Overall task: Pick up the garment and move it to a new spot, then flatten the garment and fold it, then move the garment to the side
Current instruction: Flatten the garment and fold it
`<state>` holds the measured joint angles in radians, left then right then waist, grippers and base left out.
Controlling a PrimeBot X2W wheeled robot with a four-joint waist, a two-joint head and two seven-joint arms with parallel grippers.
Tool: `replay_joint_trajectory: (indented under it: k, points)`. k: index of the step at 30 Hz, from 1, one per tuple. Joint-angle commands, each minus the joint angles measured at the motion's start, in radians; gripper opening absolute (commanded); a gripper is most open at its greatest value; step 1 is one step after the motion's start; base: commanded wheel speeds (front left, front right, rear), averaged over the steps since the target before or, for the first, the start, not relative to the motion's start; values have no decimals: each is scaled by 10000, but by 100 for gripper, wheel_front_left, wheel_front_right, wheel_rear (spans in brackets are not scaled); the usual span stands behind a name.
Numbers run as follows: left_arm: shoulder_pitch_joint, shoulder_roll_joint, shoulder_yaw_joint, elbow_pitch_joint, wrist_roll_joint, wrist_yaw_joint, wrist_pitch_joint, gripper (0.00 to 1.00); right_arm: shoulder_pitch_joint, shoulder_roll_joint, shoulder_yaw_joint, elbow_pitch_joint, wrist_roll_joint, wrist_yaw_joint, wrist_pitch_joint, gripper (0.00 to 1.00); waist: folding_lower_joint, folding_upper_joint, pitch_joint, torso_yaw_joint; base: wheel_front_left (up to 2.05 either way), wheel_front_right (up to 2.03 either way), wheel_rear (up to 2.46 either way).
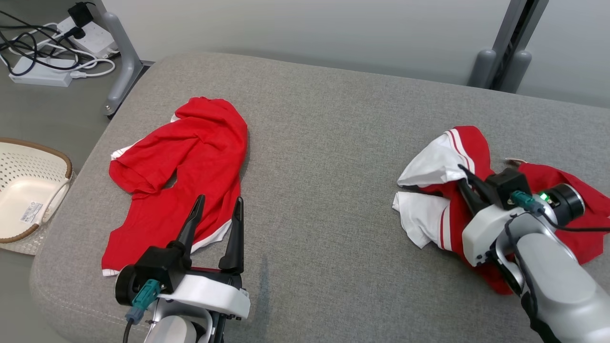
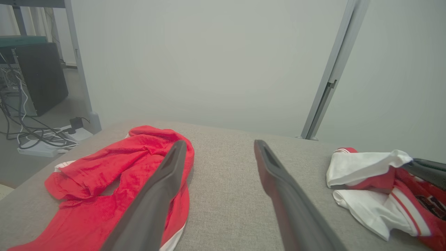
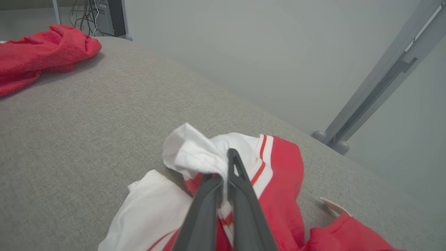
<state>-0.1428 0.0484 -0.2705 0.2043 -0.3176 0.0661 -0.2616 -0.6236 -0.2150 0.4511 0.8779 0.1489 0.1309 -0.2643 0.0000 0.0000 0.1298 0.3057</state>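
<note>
The task is under way. At the right end of the desk (image 1: pixel 324 143) lies the red-and-white garment (image 1: pixel 469 143), crumpled in a heap, with its white sleeves spilling toward the desk's middle. The right claw (image 1: pixel 463 170) is clenched on a fold of the white sleeve (image 3: pixel 195 153). In the right wrist view the two dark fingers (image 3: pixel 244 195) pinch the cloth between them, and the pinched fold stands up a little above the rest. The bulk of the garment rests on the desk, so I judge the grip taken and the lift not yet made.

The left claw (image 1: pixel 219 200) is released, jaws wide, grasping nothing. It hangs near the desk's front edge at the left end, over the hem of a second, plain red garment (image 1: pixel 200 143), which lies rumpled there.

Carrying the garment to a new spot, flattening, folding and setting it aside all remain.
</note>
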Motion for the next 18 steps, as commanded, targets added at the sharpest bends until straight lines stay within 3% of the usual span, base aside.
replay_joint_trajectory:
  k: [1,9,18]
  points:
    - [-54,37,23,-56,-68,57,-39,100,-200,-96,-90,-75,108,-3,-15,0,0,0,-20,21,0,0,0]
    - [-74,37,-127,-122,-186,112,-39,100,-1319,-613,-204,-823,668,-3,-16,0,0,0,44,59,0,0,0]
    - [-219,42,-362,-61,-263,68,-39,100,-2904,-1272,1202,-1165,2832,-3,87,0,0,0,169,350,0,0,0]
